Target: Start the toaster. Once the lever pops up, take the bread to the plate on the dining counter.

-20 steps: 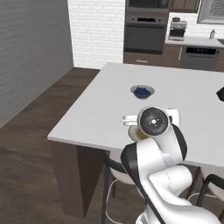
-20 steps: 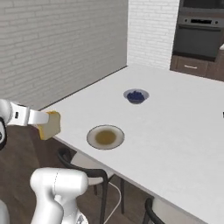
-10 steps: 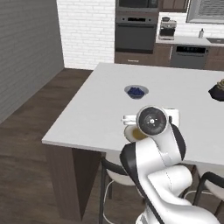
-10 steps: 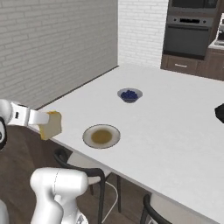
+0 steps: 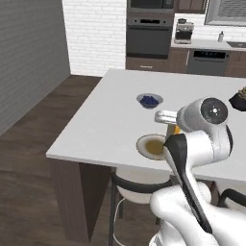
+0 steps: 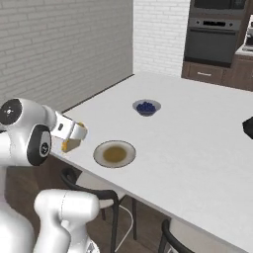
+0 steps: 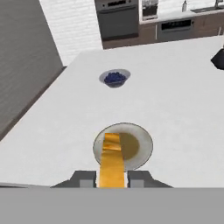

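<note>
Base rolled closer; bread (image 7: 112, 162) clamped betw. fingers (image 7: 87, 178), hanging just short of plate (image 7: 142, 135).

We find no readable text, label, brand, number or sign anywhere in these frames; the surfaces in view are all plain and unmarked to us

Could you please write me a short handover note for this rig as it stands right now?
Gripper: shut on the bread, the slice clamped between the fingers.
Bread: in the air at the near edge of the dining counter, just short of the plate.
Plate: on the counter near that edge, nothing lying on it; a small bowl of dark berries sits further in.
Done: bread carried to the dining counter.
Left: move over the plate, lower, release.
</note>
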### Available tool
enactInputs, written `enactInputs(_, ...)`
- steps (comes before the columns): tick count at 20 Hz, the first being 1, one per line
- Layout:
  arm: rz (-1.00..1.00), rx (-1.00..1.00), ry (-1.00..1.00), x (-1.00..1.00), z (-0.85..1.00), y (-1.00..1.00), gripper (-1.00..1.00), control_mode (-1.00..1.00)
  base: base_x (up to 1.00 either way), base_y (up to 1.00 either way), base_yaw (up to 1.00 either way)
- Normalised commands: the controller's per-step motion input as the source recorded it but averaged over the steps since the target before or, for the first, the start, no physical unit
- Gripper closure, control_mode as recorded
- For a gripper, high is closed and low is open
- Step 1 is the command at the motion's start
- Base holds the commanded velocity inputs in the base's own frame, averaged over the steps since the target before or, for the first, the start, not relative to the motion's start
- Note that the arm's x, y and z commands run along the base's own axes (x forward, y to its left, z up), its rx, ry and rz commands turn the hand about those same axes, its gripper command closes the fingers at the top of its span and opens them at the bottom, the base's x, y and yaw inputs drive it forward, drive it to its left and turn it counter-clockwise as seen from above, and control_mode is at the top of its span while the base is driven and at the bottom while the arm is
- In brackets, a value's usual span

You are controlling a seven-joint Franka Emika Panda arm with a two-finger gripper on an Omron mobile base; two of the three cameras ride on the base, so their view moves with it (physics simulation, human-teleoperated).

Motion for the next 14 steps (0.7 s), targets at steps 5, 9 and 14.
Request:
enactInputs(5,0.27,0.27,0.01,0.87,-0.01,-0.77,1.0,-1.0,0.0,0.0,0.0)
enactInputs(9,0.27,0.23,0.01,0.69,-0.46,-0.65,1.0,-1.0,0.0,0.0,0.0)
enactInputs(14,0.25,0.25,-0.03,0.3,-0.41,-0.3,1.0,-1.0,0.0,0.0,0.0)
